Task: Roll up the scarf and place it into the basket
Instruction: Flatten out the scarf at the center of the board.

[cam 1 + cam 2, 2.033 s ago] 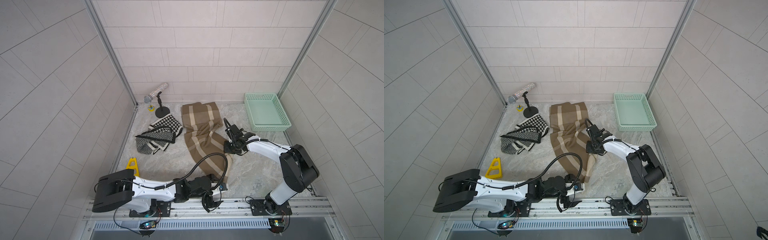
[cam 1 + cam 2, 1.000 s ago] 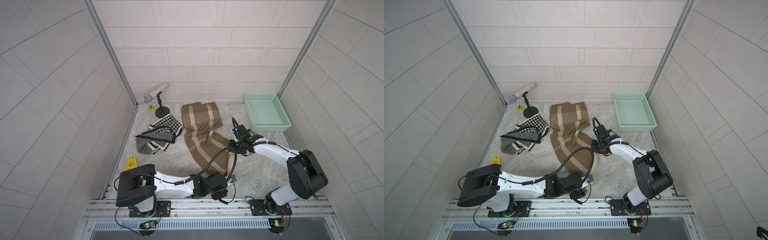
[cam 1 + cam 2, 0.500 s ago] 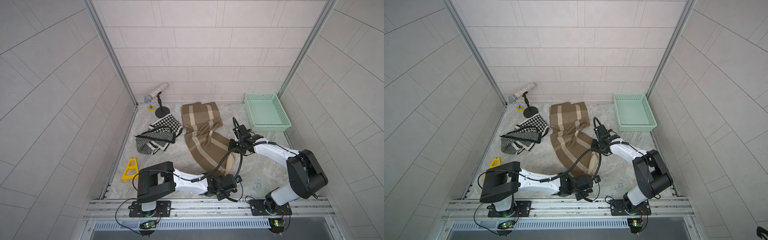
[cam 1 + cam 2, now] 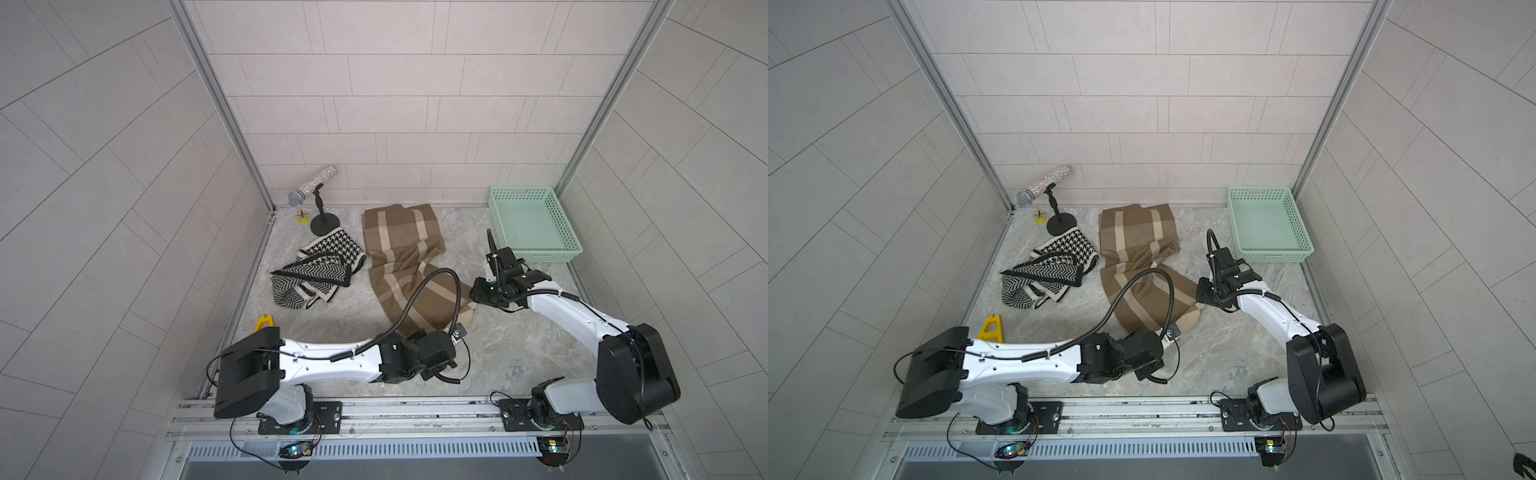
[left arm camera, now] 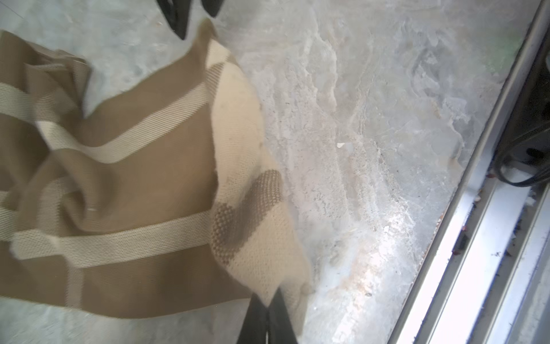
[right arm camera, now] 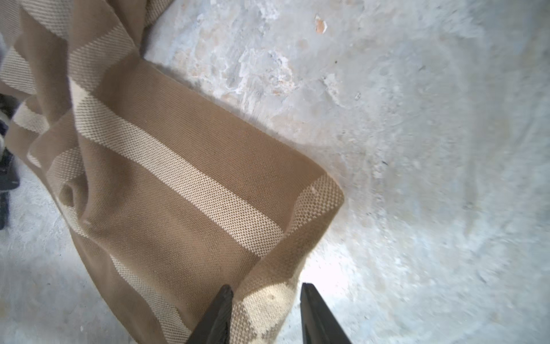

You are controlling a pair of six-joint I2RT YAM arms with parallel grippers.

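The scarf (image 4: 409, 266) (image 4: 1142, 266) is brown with cream stripes and lies rumpled down the middle of the floor. My left gripper (image 4: 452, 330) (image 5: 269, 295) is shut on the cream near corner of the scarf (image 5: 262, 262). My right gripper (image 4: 478, 293) (image 6: 266, 286) is open at the scarf's right-hand corner. Cream fabric (image 6: 265, 300) lies between its jaws, touching one finger and clear of the other. The mint-green basket (image 4: 544, 255) (image 4: 1273, 254) stands empty at the back right, beyond the right gripper.
A black-and-white patterned scarf (image 4: 320, 270) lies bunched left of the brown one. A glittery microphone on a black stand (image 4: 312, 194) is in the back left corner. A yellow frame (image 4: 264, 322) sits by the left wall. Rails run along the front edge (image 5: 464, 244).
My left arm has swung right to the scarf's near corner and shut on it. The right gripper, which was shut on the scarf's right corner, has opened its jaws.
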